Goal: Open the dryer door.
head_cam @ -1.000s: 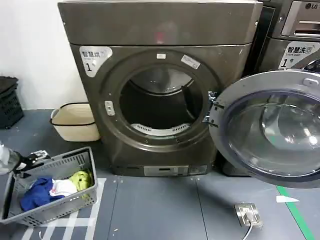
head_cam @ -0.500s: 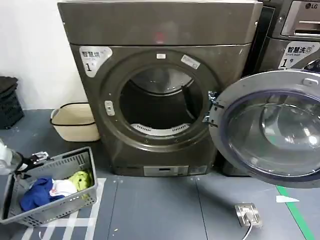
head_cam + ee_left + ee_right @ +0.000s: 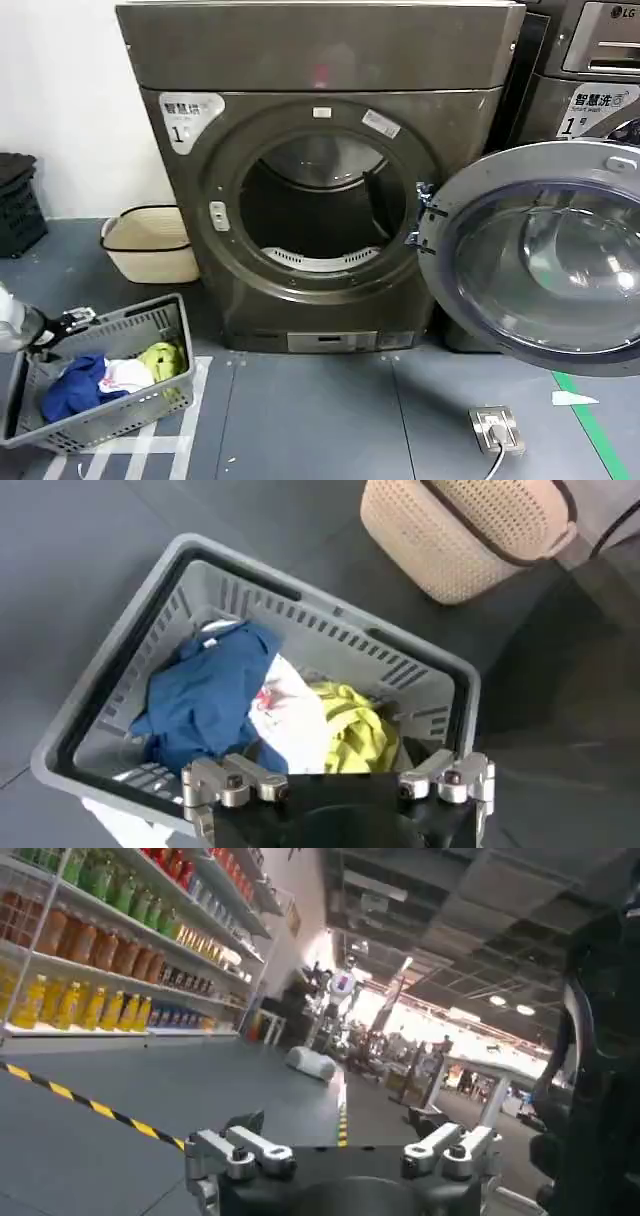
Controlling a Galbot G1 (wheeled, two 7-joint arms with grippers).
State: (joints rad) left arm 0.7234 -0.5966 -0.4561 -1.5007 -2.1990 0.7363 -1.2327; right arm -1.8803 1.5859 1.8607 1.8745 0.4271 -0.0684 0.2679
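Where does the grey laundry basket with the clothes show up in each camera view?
Head view: the grey basket sits low on the left, on the floor before the dryer, under the left gripper.
Left wrist view: it lies centre frame, clothes inside.
Right wrist view: not in it.
Shared landmark: the cream wicker basket.

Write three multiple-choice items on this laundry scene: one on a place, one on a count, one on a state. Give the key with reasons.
1. Where is the grey laundry basket?
A. On the floor left of the dryer
B. Inside the drum
C. On top of the dryer

2. How many baskets stand on the floor left of the dryer?
A. One
B. Three
C. Four

3. What state is the dryer door in?
A. Shut
B. Swung wide open to the right
C. Removed and lying on the floor

Key:
1. A, it sits on the floor with clothes inside, under the left gripper.
2. B, the grey one, a beige wicker basket and a black one.
3. B, it hangs from its hinge and the drum is exposed.
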